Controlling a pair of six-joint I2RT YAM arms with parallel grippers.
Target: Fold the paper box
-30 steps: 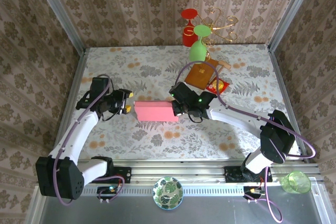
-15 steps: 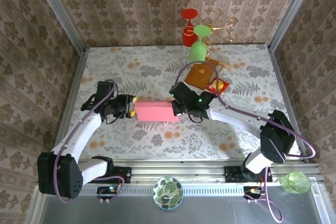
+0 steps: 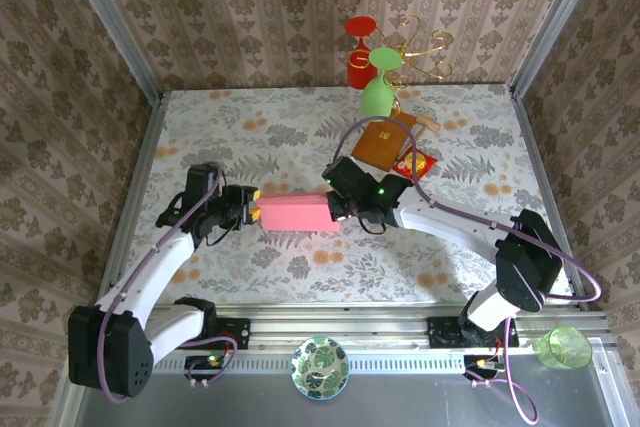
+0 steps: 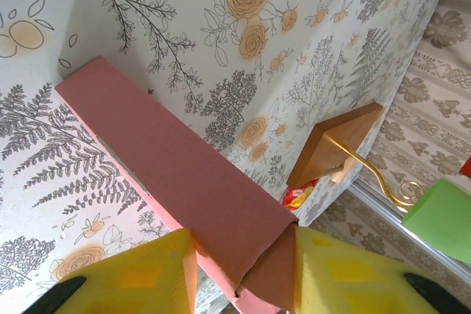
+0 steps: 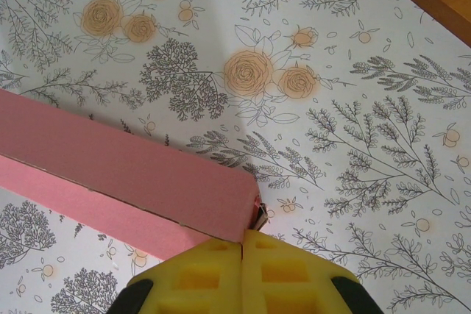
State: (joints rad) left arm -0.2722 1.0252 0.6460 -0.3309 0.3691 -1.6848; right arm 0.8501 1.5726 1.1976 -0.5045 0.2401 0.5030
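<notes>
At the left of the flowered desk, the left gripper sat at the left end of the paper box. In the left wrist view its yellow fingers stood partly apart on either side of that end. The folded end flap lay between them, close against the right-hand pad. I could not tell whether they actually pinched it.

The box lay flat near the middle of the desk as a long, shallow pink shape, its length running left to right between the two grippers.

Below it, at the near edge, a patterned bowl sat on the metal rail.

At the box's right end was the right gripper. In the right wrist view its fingers were closed, pad against pad, with most likely just the box's thin edge between them. Their tips were right at the box's near right corner.

Behind and to the right, a brown board lay on the desk, apart from the box. A small red and yellow packet lay just beside it on the right. Farther back stood a green glass and a red cup.

At the far right of the near rail stood a green cup.
</notes>
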